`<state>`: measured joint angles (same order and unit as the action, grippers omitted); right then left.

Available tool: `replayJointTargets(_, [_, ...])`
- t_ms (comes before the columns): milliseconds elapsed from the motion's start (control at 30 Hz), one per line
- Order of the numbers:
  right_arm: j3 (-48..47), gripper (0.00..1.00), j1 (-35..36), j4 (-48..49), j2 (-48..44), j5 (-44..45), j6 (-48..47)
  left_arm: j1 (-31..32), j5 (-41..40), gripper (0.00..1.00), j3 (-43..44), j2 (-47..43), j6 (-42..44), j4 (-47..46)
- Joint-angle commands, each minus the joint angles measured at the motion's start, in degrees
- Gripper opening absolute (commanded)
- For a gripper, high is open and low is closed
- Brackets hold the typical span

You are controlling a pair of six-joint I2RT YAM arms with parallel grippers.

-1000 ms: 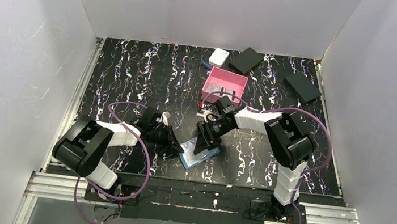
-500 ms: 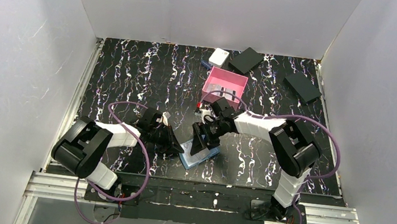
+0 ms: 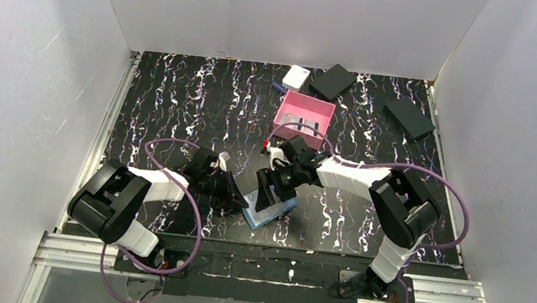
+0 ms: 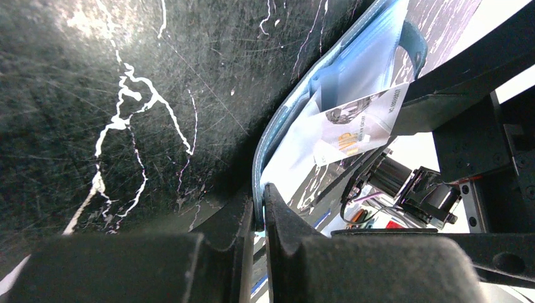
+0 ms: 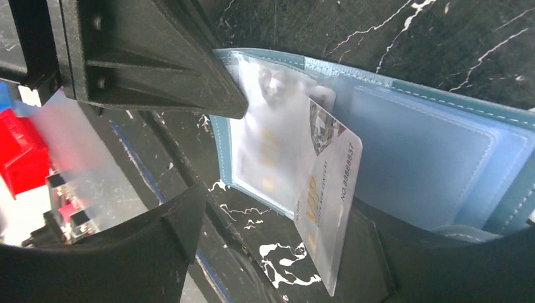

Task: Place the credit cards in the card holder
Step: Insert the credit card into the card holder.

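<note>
The blue card holder [image 3: 270, 210] lies open near the table's front edge. My left gripper [image 3: 243, 203] is shut on its left edge; in the left wrist view the fingertips [image 4: 272, 203] pinch the blue rim [image 4: 257, 189]. One pale credit card [image 5: 328, 189] marked VIP sticks halfway out of a clear slot of the card holder [image 5: 429, 164]. My right gripper [image 5: 277, 246] is open around the card's free end. The card leans against one finger [image 5: 378, 265] and stands apart from the other. The same card [image 4: 356, 123] shows in the left wrist view.
A pink tray [image 3: 322, 109] stands behind the right gripper, with pale flat pieces inside. A small white box [image 3: 296, 76] and two flat black boxes [image 3: 333, 81] [image 3: 409, 117] lie at the back. White walls close in the table.
My right gripper's jaws have spread wider around the card, which stays partly in the slot. The right arm has shifted slightly left. The left gripper keeps its pinch.
</note>
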<state>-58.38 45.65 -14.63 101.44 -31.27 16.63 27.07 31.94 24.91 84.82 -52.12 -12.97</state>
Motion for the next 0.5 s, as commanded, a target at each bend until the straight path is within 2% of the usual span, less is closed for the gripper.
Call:
replayJointTargets(0, [1.8,0.77,0.1,0.5,-1.6,13.6,-1.9,0.2,-5.2,0.0,-3.0,0.6,2.4,8.2])
replayJointTargets(267, [-0.1,0.71,0.1,-1.3,-3.0,12.4,-1.7,0.2,-4.9,0.0,-2.9,0.4,2.4,8.2])
replayJointTargets(467, [0.8,0.57,-1.4,-1.3,-3.6,11.5,-1.3,0.2,-4.8,0.0,-2.7,0.4,2.5,8.2])
